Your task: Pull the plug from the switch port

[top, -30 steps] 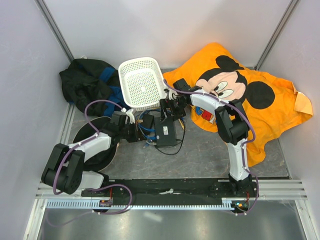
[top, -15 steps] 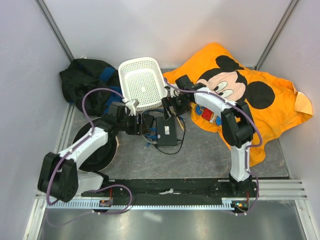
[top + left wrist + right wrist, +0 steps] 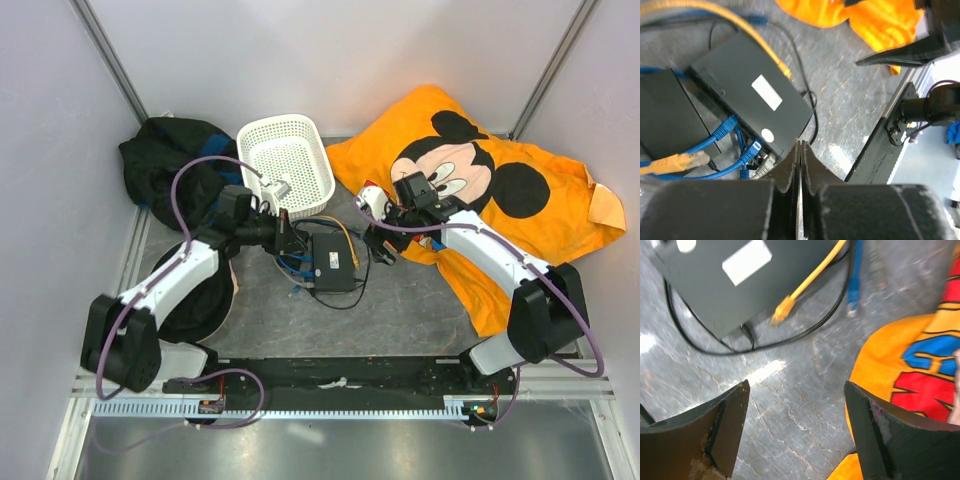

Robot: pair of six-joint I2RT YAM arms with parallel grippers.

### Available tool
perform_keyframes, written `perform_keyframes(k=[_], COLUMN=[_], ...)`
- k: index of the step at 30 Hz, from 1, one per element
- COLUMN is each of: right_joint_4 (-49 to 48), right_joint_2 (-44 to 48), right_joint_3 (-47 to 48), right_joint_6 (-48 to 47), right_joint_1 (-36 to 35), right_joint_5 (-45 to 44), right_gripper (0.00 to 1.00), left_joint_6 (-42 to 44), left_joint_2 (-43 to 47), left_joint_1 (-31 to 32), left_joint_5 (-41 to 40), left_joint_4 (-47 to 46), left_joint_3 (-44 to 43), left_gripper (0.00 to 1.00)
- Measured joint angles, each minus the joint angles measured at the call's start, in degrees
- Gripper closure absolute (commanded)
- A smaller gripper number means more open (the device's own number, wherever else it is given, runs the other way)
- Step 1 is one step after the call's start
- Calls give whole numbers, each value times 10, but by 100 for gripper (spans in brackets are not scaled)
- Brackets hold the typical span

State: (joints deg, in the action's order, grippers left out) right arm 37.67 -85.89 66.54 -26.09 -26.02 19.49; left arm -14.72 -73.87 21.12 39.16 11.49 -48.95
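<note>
The switch (image 3: 333, 260) is a flat black box with a white label (image 3: 766, 92). Two blue plugs (image 3: 726, 126) sit in the ports along its near edge in the left wrist view. A yellow plug (image 3: 784, 70) lies loose on the box top, its tip free (image 3: 782, 310). My left gripper (image 3: 800, 146) is shut on nothing and hovers high beside the box's port edge (image 3: 291, 236). To the right of the box my right gripper (image 3: 797, 407) stands open over bare table (image 3: 386, 252), holding nothing.
A black power brick (image 3: 665, 120) lies left of the switch with another yellow plug (image 3: 690, 161) over it. A loose blue plug (image 3: 854, 296) rests near the orange Mickey cloth (image 3: 500, 200). A white basket (image 3: 288, 165) and dark clothes (image 3: 170, 165) sit behind.
My left gripper opened and shut again while shifting up along the switch's port edge. The right arm swung off the back of the switch to its right side.
</note>
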Motion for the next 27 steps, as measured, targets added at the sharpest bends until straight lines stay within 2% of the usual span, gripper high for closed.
perform_keyframes(k=[3, 6, 13, 17, 20, 27], right_joint_4=[-8, -25, -45, -47, -51, -64], right_joint_2=[-1, -18, -113, -140, -178, -227], right_joint_3=[-28, -28, 18, 25, 42, 65], right_joint_6=[-33, -54, -52, -30, -6, -9], right_joint_1=[-1, -2, -25, -36, -37, -32], right_joint_5=[7, 25, 91, 116, 105, 89], right_gripper=[28, 34, 34, 34, 35, 34], left_joint_6=[1, 2, 12, 12, 7, -6], left_joint_2=[-58, -98, -157, -189, -192, -192], left_joint_1=[5, 12, 43, 59, 58, 56], left_joint_5=[6, 5, -2, -45, -90, -118], left_joint_4=[0, 0, -7, -7, -5, -3], left_joint_3=[-10, -25, -38, -35, -23, -20], left_gripper=[98, 98, 98, 98, 98, 98])
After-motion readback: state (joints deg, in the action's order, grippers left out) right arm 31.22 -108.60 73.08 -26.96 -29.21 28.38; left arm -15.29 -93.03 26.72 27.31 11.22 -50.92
